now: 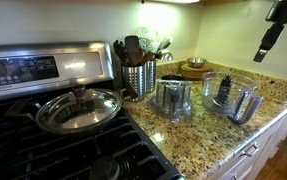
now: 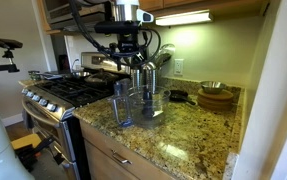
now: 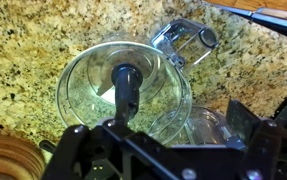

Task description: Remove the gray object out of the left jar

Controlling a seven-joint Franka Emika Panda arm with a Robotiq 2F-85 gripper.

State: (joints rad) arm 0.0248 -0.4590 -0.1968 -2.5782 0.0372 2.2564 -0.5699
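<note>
Arm [image 2: 126, 14] pointing down, tool [image 3: 163, 150] spread above gray object [image 3: 126, 85].

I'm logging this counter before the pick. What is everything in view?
gray stick: one, dark gray, standing in the wide bowl's middle
wide bowl: one, clear, on the counter below the gripper
narrow jar: one, clear with gray innards, beside the bowl
wide bowl's handle: one, clear with gray insert, near the counter edge
wooden bowls: a stack, brown, back of the counter
utensil holders: two, steel, by the stove
pan: one, steel with glass lid, on the stove
stove: one, steel and black
counter: one, speckled granite
gripper: one, black, open, above the bowl
</note>
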